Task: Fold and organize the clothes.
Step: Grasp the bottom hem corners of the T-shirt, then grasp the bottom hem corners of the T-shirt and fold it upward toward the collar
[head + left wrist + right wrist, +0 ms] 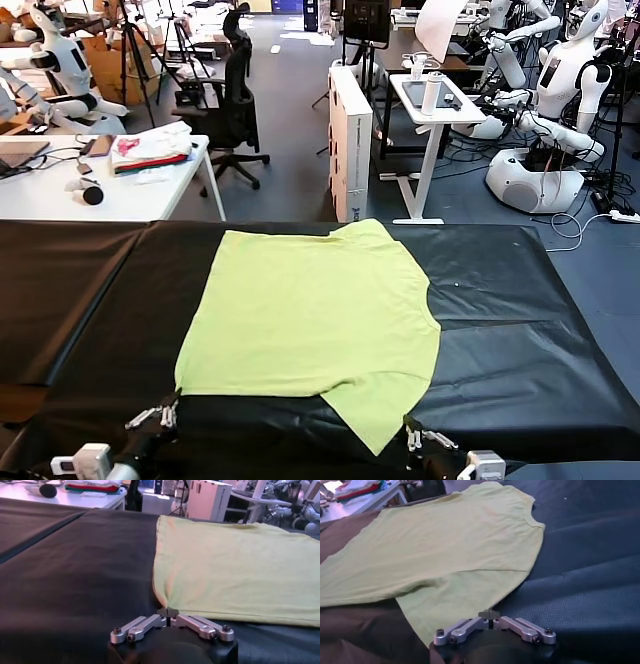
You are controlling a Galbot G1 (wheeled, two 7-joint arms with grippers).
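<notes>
Both arms low at the near edge of the table, wrists level, fingers pointing away from the robot across the cloth.

Left gripper (169, 613): jaws pinched together on the near left hem corner of the T-shirt (315, 315); fabric puckers right at the tips. Same gripper (170, 408) in the head view sits just at that corner.

Right gripper (489, 615): jaws also closed, clamped on the edge of the near sleeve where it sticks out toward the robot. Head view puts it (412, 437) just beside the sleeve tip.

T-shirt lies flat, lime yellow-green, in the middle of the black table cover (510, 330), collar end toward the right, one sleeve at the far edge, the other at the near edge. A few soft wrinkles, no fold.

Around: white desk (60, 195) beyond the far left with a folded pile of pink, white and red garments (150, 150), office chair (232, 100), white box (352, 140), small stand table (435, 105), other white robots (560, 90) at far right. Nothing lies on the shirt or between the grippers.
</notes>
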